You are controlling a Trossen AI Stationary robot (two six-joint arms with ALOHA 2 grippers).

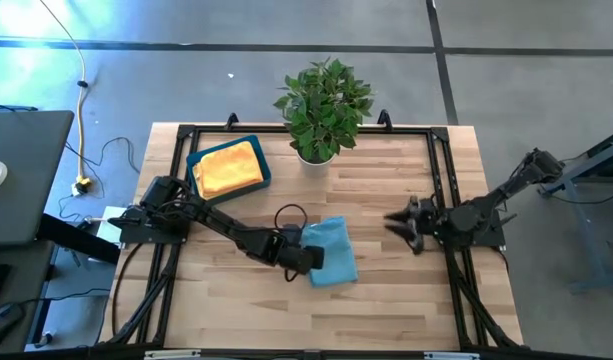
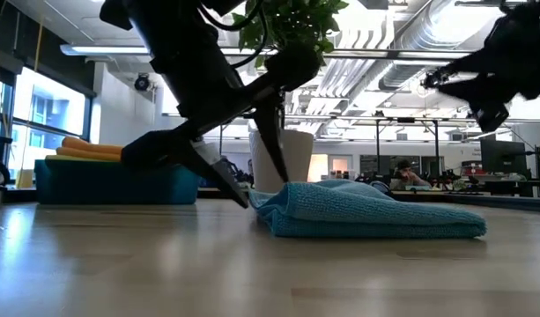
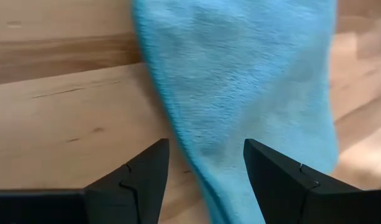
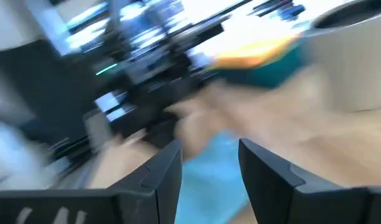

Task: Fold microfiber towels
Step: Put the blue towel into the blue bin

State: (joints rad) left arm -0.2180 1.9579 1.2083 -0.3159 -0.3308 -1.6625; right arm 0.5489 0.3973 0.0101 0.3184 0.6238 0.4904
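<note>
A teal-blue microfiber towel lies folded in the middle of the table, flat on the wood; it also shows in the low view. My left gripper is open and slants down at the towel's left edge. One finger comes down to the table beside that edge; the other stands over the towel's top. My right gripper is open, held level above the table's right part, with nothing between its fingers. My left gripper stands astride the teal towel's left edge, slanting down from the table's left. Whether either finger touches the cloth cannot be told. The towel lies flat on the table.
A blue tray at the far left holds yellow and orange towels. A potted plant stands at the far middle. A black frame runs along the table's edges. Bare wood lies in front of and to the right of the teal towel.
</note>
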